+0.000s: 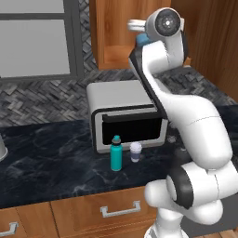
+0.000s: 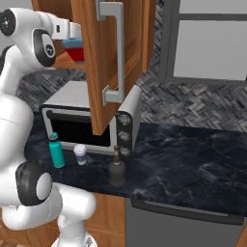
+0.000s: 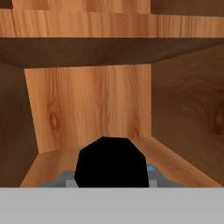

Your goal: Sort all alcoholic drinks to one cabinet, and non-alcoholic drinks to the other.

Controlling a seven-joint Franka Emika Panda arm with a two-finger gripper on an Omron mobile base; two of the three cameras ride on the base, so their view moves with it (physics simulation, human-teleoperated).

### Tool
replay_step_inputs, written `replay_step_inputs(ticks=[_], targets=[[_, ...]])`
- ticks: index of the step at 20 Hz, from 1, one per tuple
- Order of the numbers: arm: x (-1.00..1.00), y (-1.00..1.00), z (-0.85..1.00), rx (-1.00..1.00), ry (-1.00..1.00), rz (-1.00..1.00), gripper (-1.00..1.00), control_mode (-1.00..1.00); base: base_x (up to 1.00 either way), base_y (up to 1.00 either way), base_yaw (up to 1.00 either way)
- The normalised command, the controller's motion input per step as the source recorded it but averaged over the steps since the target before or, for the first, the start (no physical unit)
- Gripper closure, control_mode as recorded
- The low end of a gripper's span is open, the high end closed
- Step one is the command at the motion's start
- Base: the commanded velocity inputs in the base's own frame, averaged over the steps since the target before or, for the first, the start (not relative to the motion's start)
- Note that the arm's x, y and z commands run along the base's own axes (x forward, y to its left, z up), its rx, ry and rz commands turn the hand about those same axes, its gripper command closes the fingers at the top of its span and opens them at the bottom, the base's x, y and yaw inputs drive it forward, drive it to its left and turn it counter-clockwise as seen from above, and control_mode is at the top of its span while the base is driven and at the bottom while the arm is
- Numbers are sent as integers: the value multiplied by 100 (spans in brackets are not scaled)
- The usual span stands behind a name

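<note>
Reaching up into the open wall cabinet [image 1: 111,51] above the microwave [image 1: 121,100], the arm carries the blue bottle [image 2: 75,48] with the red label to the shelf floor. In the hand view its black cap [image 3: 109,162] sits right at the tool, so the bottle hangs straight below the tool, its long axis upright and across the hand. The tool [image 2: 72,30] looks clamped on the bottle's top, though the fingers themselves are hidden by the cap. In the right base view the bottle's base lies at or just above the shelf; I cannot tell whether it touches. By my judgement the next move turns on that small drop: lower until the base bears on the wood, then let go.

Down on the counter [image 1: 46,153], in front of the microwave, stand three drinks: one teal bottle [image 1: 115,153], one pale cup [image 1: 135,152] just beside it, and one near-black bottle [image 2: 116,169] further along, before the microwave's knobs. The cabinet door [image 2: 108,62] with its silver bar handle [image 2: 118,53] hangs open over the microwave. So I count one of four drinks nearly placed, and one alcoholic bottle left to follow it.
</note>
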Motion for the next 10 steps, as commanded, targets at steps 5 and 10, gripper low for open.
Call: replay_step_inputs(ticks=[5, 10], targets=[[71, 0, -2, 0, 0, 0, 100, -100, 0, 0, 0], [54, 0, -11, 1, 0, 0, 100, -100, 0, 0, 0]])
